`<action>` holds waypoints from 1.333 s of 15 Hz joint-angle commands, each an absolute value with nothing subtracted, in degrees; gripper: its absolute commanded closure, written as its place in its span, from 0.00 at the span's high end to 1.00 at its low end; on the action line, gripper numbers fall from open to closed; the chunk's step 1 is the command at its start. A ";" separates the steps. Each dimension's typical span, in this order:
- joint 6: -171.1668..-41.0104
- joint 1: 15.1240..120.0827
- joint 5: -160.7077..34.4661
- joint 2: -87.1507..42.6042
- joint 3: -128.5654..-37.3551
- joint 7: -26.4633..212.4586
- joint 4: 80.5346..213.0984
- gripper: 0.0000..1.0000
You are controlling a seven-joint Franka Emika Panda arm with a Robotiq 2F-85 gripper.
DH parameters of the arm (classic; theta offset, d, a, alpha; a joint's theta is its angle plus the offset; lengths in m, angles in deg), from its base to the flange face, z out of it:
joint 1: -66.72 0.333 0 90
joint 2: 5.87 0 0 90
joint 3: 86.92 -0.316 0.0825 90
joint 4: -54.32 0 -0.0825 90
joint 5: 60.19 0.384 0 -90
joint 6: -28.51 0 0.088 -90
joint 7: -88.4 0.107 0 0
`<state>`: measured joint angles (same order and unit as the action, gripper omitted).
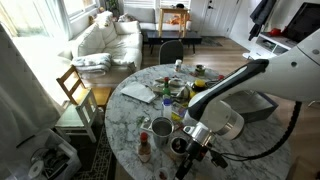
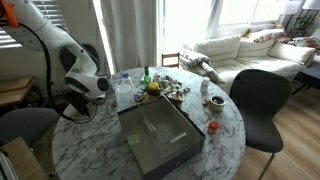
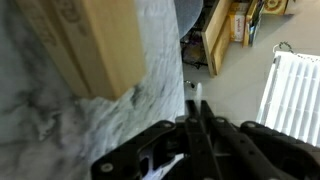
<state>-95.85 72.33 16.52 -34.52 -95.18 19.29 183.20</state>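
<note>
My gripper (image 3: 193, 100) has its two dark fingers pressed together, and a tiny pale speck shows at their tips; I cannot tell what it is. In both exterior views the gripper (image 1: 192, 152) (image 2: 72, 103) hangs over the rim of the round marble table (image 1: 125, 125). Nearest to it in an exterior view are a dark cup (image 1: 178, 145), a grey metal mug (image 1: 160, 128) and a red-capped bottle (image 1: 145, 150). In the wrist view a tan wooden box (image 3: 95, 45) lies on the marble just beside the fingers.
A grey flat case (image 2: 160, 135) lies mid-table, with a red cup (image 2: 212, 127) and several small items (image 2: 165, 88) around it. A dark chair (image 2: 258, 100), a wooden chair (image 1: 75, 88) and a sofa stand around the table.
</note>
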 commanded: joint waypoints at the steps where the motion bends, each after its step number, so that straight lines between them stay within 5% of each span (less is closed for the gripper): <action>1: -92.74 71.93 17.40 -31.16 -94.51 19.38 185.37 0.01; 8: -86.41 72.59 10.89 -15.93 -92.48 31.65 192.90 0.01; 20: -103.03 73.63 -25.49 -7.20 -93.66 55.49 193.49 0.01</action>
<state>-98.96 72.68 -16.94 -7.74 -92.85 50.63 192.72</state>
